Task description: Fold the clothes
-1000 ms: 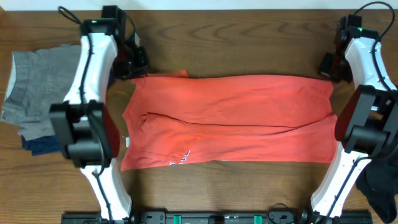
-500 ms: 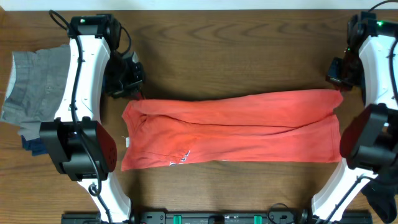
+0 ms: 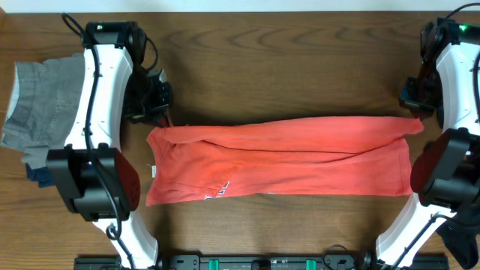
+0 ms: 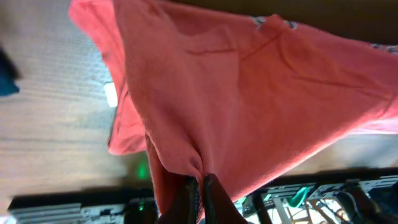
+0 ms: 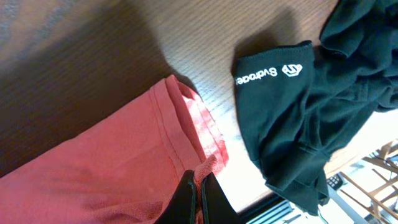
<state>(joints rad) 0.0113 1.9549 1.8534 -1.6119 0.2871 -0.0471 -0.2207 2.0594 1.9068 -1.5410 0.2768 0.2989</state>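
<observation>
The left tool (image 4: 200, 186) is closed, pinching a bunched corner of the red T-shirt (image 3: 277, 157) between its fingertips, and the cloth is hanging away from it in a loose drape. The right tool (image 5: 199, 183) is likewise closed, gripping the doubled hem at the shirt's other far corner. Between the two tools the shirt's far edge is stretching in a nearly straight line across the wooden worktop (image 3: 285, 60). The rest of the shirt is lying flat nearer the robot, with a lengthwise crease running through it and a bit of the white print peeking out at the near left edge. A black garment (image 5: 292, 112) with a small white logo is lying crumpled just beside the shirt's right end, apart from it and not in either grip.

The step in hand appears to be a lengthwise fold, with the far edge being carried over toward the near one. The next move is probably calling for both tools opening near the far side, letting that edge go. The right one would then be closing again, perhaps for a fresh grip.
</observation>
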